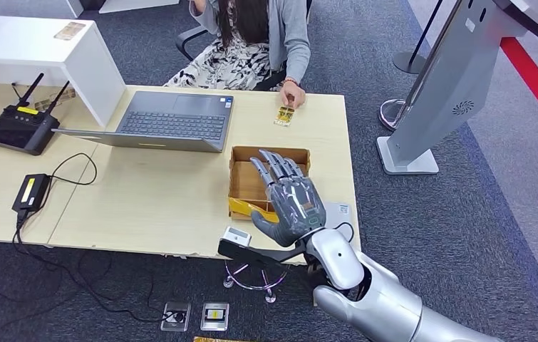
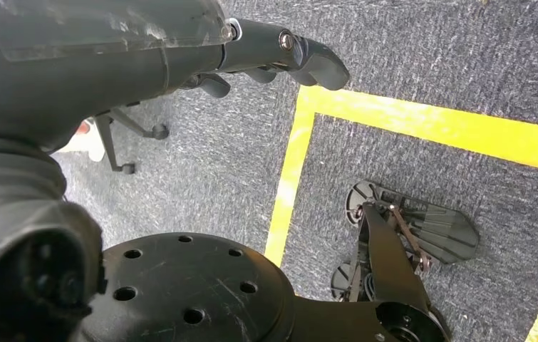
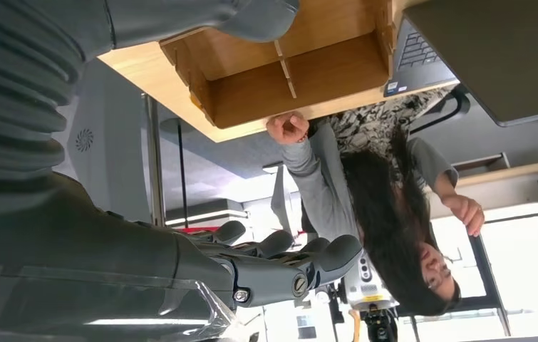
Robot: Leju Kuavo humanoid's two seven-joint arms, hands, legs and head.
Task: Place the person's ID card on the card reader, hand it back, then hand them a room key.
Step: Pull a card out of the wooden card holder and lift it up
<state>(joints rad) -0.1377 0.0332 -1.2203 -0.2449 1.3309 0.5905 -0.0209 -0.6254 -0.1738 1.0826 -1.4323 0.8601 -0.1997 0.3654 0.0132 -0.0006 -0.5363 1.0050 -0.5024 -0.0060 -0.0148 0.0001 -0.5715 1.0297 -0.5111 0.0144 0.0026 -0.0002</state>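
right hand (image 1: pixel 291 203), fingers (image 1: pixel 274 167) spread and empty, hovers over the cardboard box (image 1: pixel 241 182) holding yellow cards (image 1: pixel 241 207).

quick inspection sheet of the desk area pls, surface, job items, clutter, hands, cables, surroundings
surface: light wooden desk, mostly bare near the robot.
job's things: a card lies at the far edge under the person's hand; small white device at the near edge, possibly the reader; cardboard box, contents unclear.
clutter: open laptop, black router, white shelf.
hands: right hand raised over the box, fingers spread, holding nothing; left hand hangs over the floor, fingers extended.
cables: black power brick with cord trailing off the desk.
surroundings: seated person, grey kiosk stand, dark carpet.
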